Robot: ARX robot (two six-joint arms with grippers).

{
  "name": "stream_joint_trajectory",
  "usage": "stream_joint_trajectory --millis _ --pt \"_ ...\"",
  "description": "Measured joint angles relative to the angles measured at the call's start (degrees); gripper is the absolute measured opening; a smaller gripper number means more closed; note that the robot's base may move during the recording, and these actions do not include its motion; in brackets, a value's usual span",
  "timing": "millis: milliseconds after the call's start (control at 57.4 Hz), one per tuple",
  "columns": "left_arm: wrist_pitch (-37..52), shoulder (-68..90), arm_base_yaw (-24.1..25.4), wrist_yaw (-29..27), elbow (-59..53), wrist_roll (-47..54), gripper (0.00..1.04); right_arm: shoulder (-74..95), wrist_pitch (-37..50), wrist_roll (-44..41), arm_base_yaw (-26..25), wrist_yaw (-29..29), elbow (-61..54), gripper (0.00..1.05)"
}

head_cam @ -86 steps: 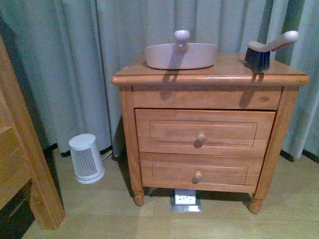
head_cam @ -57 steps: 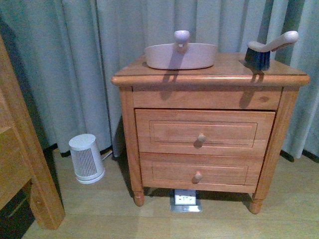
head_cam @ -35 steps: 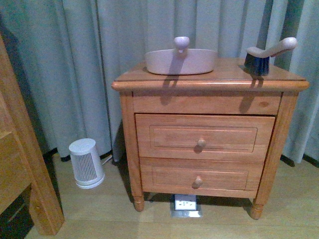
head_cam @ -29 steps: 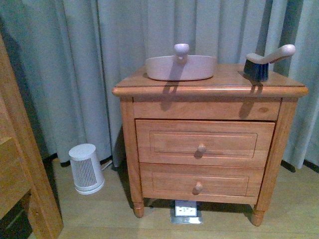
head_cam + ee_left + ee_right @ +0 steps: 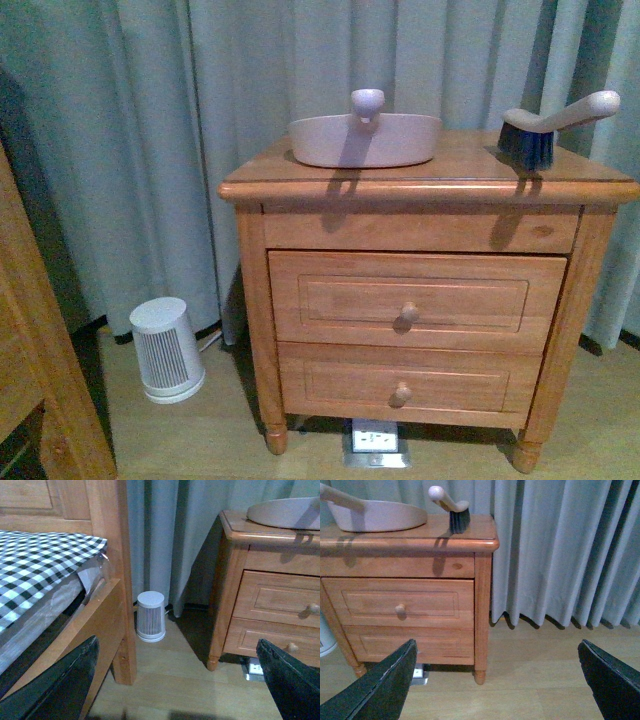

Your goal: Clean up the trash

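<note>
No crumpled white paper trash shows in any view; it is hidden or out of view. A mauve-grey dustpan point(image 5: 364, 138) lies on top of a wooden nightstand point(image 5: 420, 300), with a hand brush point(image 5: 545, 125) to its right. Dustpan point(image 5: 372, 514) and brush point(image 5: 452, 510) also show in the right wrist view. My left gripper point(image 5: 175, 690) is open and empty, held up at about nightstand-top height in front of the bed and the nightstand. My right gripper point(image 5: 495, 685) is open and empty, held up at about nightstand-top height in front of the nightstand. Neither arm shows in the front view.
A small white ribbed electric appliance point(image 5: 165, 348) stands on the floor left of the nightstand, against grey curtains point(image 5: 130, 150). A wooden bed frame point(image 5: 112, 575) with a checked sheet point(image 5: 40, 555) is at the left. A floor socket plate point(image 5: 377, 442) lies under the nightstand.
The front view has shifted: the nightstand now sits a little lower and further right in the picture, and looks slightly larger. Nothing on it has moved.
</note>
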Motion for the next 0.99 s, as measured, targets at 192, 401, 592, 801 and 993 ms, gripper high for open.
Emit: stream_joint_trajectory --millis 192,401,592,801,993 --pt "0.00 0.02 0.00 0.00 0.00 0.00 0.97 0.00 0.00 0.00 0.00 0.00 0.00 0.97" --pt "0.00 0.02 0.00 0.00 0.00 0.00 0.97 0.00 0.00 0.00 0.00 -0.02 0.00 0.97" --pt "0.00 0.02 0.02 0.02 0.00 0.00 0.97 0.00 0.00 0.00 0.00 0.00 0.00 0.97" --pt "0.00 0.00 0.00 0.00 0.00 0.00 0.97 -0.02 0.00 0.00 -0.02 0.00 0.02 0.97" --pt "0.00 0.00 0.00 0.00 0.00 0.00 0.97 -0.02 0.00 0.00 -0.02 0.00 0.00 0.97"
